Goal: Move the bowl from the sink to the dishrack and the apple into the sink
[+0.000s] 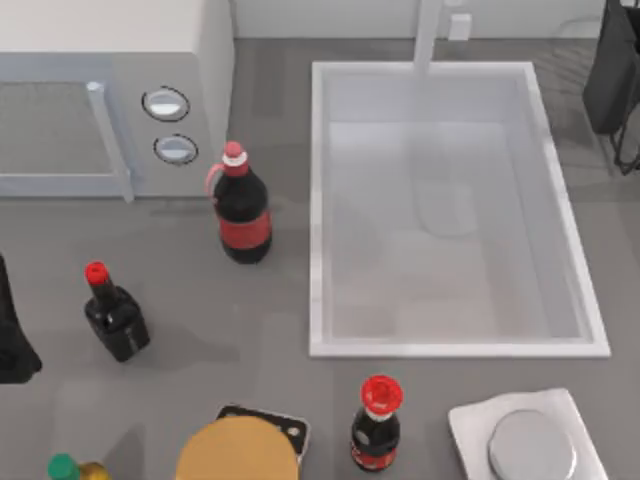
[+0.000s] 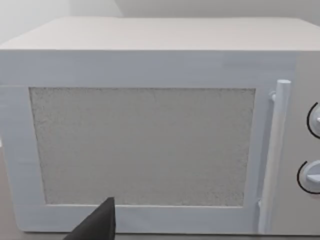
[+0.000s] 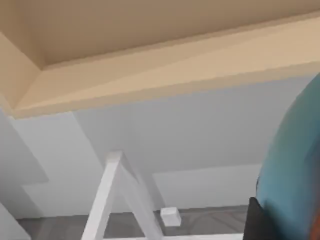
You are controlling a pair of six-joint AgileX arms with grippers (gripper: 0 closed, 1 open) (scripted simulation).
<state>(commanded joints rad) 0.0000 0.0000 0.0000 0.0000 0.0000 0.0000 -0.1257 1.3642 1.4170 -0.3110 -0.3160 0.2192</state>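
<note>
Right wrist view, bowl (image 3: 295, 165) teal inside close against right gripper

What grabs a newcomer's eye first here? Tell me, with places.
The big white sink takes up the table's right half, its basin bare, with the faucet post at its far rim. A white microwave sits at the far left, and dark bottles with red caps stand between and in front. In the right wrist view, a teal curved surface, likely the bowl, sits close against the right pincer's camera.

White microwave (image 1: 110, 95) at back left, three red-capped dark bottles (image 1: 243, 215), silver disc on white square (image 1: 532, 440).
</note>
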